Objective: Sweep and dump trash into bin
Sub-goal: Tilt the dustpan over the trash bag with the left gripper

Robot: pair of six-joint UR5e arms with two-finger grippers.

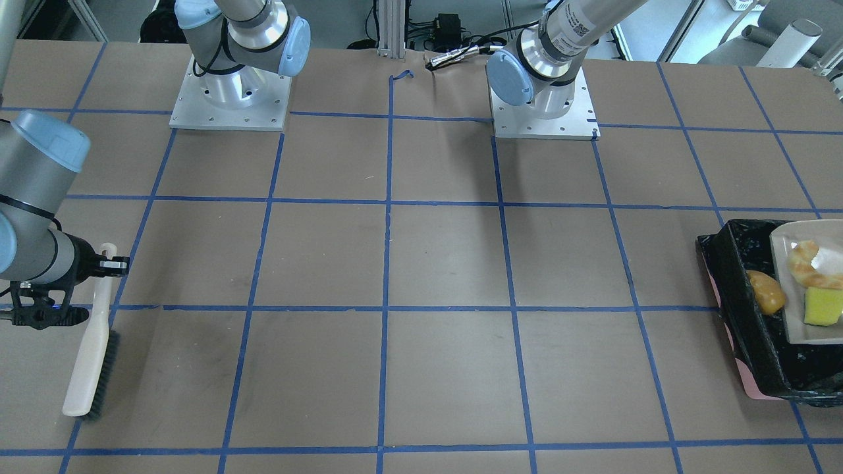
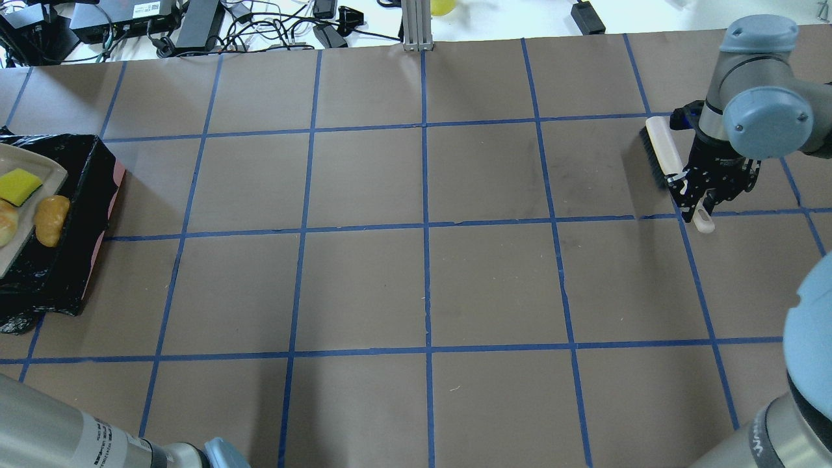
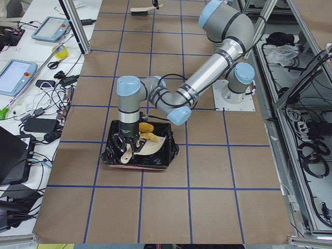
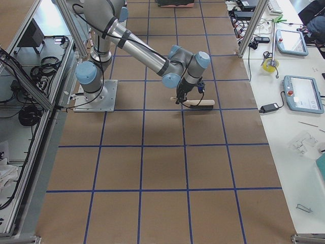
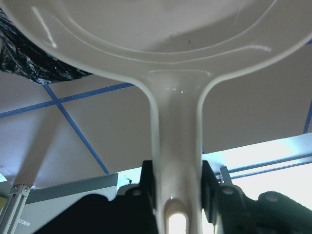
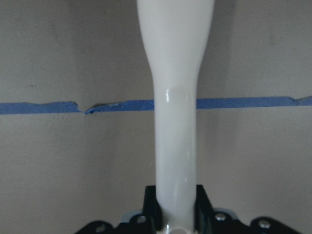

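The bin [image 1: 737, 309] has pink sides and a black bag liner and stands at the table's end on my left side [image 2: 84, 214]. My left gripper [image 5: 178, 180] is shut on the handle of a beige dustpan [image 1: 784, 253], which it holds tilted over the bin [image 3: 111, 158]. The tan croissant [image 1: 807, 266] and the yellow sponge wedge [image 1: 823, 306] lie on the pan. The golden-brown lump [image 1: 766, 291] sits at the pan's lip against the black liner. My right gripper [image 2: 705, 201] is shut on the handle of a white brush [image 2: 663, 153], far away on the right side.
The two arm bases [image 1: 230, 92] stand at the robot's side of the table. Blue tape lines grid the brown table [image 2: 422, 273]. Cables and power boxes [image 2: 195, 26] lie beyond the far edge.
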